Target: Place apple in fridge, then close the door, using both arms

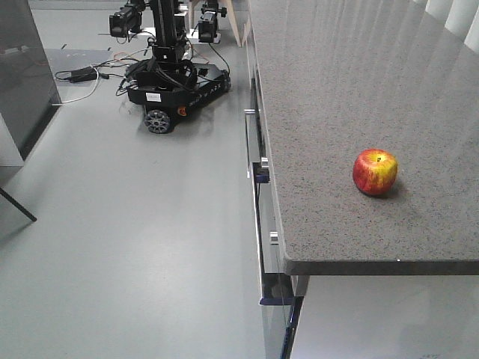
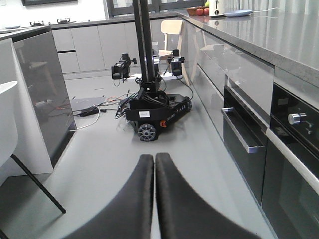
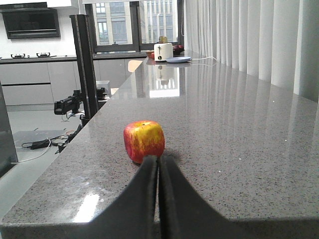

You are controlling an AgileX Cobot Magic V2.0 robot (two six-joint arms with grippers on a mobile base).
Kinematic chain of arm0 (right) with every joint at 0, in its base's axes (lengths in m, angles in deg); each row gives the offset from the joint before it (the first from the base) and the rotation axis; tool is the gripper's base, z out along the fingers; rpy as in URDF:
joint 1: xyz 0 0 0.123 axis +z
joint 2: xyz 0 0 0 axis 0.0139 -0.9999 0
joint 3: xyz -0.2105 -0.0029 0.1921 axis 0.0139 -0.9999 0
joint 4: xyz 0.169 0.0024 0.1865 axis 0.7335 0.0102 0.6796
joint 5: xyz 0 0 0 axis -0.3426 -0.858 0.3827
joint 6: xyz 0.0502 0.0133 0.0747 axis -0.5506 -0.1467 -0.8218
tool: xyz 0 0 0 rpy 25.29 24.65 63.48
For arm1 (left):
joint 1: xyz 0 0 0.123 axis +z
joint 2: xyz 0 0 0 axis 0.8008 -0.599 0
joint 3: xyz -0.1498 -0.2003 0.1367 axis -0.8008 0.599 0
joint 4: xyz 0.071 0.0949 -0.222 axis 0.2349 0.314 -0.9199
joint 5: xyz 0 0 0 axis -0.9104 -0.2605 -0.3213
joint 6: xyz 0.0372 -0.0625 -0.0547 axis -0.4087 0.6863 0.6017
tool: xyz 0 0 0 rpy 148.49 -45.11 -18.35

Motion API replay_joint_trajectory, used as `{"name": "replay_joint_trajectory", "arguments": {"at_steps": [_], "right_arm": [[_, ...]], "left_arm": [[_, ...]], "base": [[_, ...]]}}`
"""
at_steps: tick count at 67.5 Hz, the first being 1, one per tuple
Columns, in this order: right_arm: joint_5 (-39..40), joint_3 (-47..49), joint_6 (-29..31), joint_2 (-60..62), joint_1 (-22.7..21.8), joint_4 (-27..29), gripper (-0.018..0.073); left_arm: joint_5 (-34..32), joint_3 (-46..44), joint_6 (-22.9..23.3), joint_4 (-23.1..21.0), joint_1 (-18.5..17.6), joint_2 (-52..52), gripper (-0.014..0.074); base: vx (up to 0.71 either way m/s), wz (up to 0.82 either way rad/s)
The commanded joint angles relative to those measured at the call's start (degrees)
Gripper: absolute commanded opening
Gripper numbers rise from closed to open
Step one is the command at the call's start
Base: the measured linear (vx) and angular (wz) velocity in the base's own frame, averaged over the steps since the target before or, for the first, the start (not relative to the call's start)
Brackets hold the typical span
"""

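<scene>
While the right claw [image 3: 158, 160] sits with its two black fingers pressed flat together, nothing between them, it is well above the level of the grey speckled table [image 3: 234, 149]. Just ahead of the tips is the apple [image 3: 144, 141], red with yellow patches, stem up, standing free on the stone. From the front view the apple [image 1: 375, 171] rests on the table's [image 1: 337, 82] near end, a little in from the front edge. Beyond it the table runs back to a white toaster [image 3: 163, 51] and a pale blue plate [image 3: 178, 59], with curtains [image 3: 249, 35] along the right.

Over to the left claw [image 2: 154, 158]: fingers closed on each other too, holding nothing, hanging above the grey floor [image 2: 99, 164]. Ahead of it stands a black wheeled robot [image 2: 154, 112], and to its right an oven [image 2: 294, 149] is built in below the table.
</scene>
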Motion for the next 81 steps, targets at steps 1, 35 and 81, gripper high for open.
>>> {"name": "replay_joint_trajectory", "arguments": {"at_steps": [1,35,81], "right_arm": [[4.5,-0.1,0.4,0.6,0.0,-0.7,-0.0002],[4.5,-0.1,0.4,0.6,0.0,-0.7,-0.0002],[10.2,0.1,-3.2,0.6,0.1,4.2,-0.0002]], "left_arm": [[-4.2,1.6,0.6,-0.3,0.3,0.9,-0.0006],[-4.2,1.6,0.6,-0.3,0.3,0.9,-0.0006],[-4.2,1.6,0.6,-0.3,0.3,0.9,-0.0006]], "base": [[0.00,0.00],[0.00,0.00],[0.00,0.00]]}}
